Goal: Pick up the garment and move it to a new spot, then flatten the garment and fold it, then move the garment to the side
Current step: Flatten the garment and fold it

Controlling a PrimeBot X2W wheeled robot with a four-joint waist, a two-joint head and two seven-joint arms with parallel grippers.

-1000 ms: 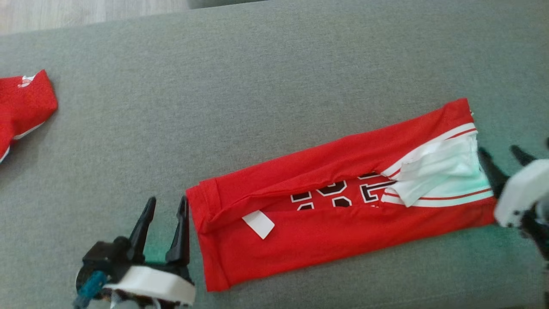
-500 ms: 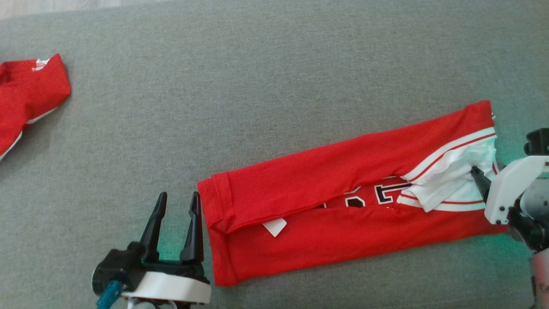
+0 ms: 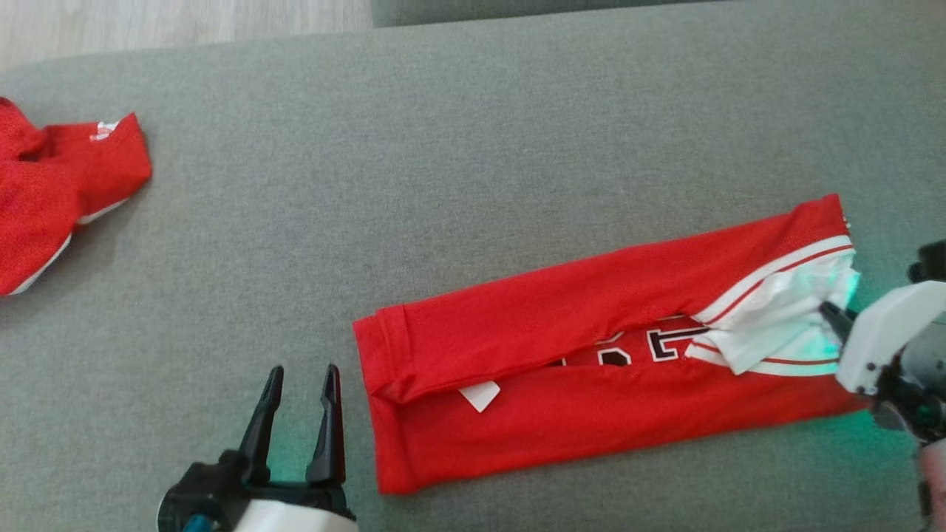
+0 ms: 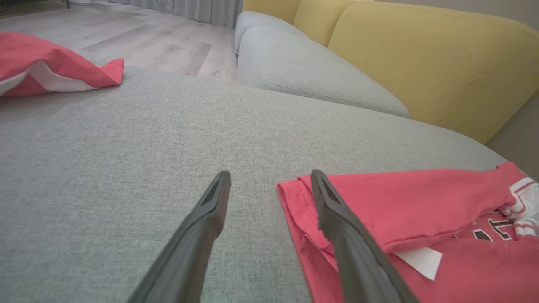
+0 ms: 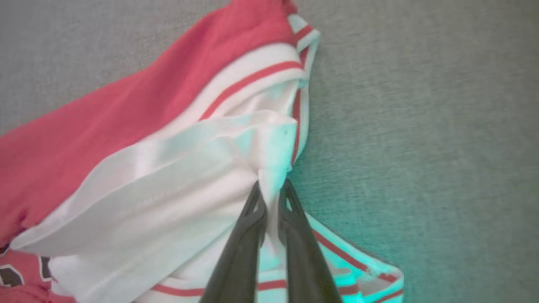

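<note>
Where the long folded red jersey (image 3: 591, 369) lies slanting across the lower right of the head view, it rests on a grey fabric seat (image 3: 473, 148), its hem end towards the lower centre and its white, red-striped end towards the right edge. Black and white lettering shows in the gap between its folded-over sides, and a white label (image 3: 480, 397) pokes out near the hem.

At the right edge of the head view, the right gripper (image 3: 831, 314) meets the white end of the jersey. In the right wrist view its two dark fingers (image 5: 252, 219) stand nearly together, with a pinch of the white cloth caught between their tips.

The left gripper (image 3: 303, 373) sits at the lower left centre of the head view, fingers spread apart and holding nothing, just beside the hem. In the left wrist view one finger (image 4: 337, 219) overlaps the hem edge; whether it touches the cloth I cannot tell.

A second red garment (image 3: 66, 192) lies crumpled at the upper left, well apart from the jersey. A yellow sofa back (image 4: 421, 54) fills the upper right of the left wrist view, and a pale wood floor (image 3: 148, 29) runs along the top left of the head view.
</note>
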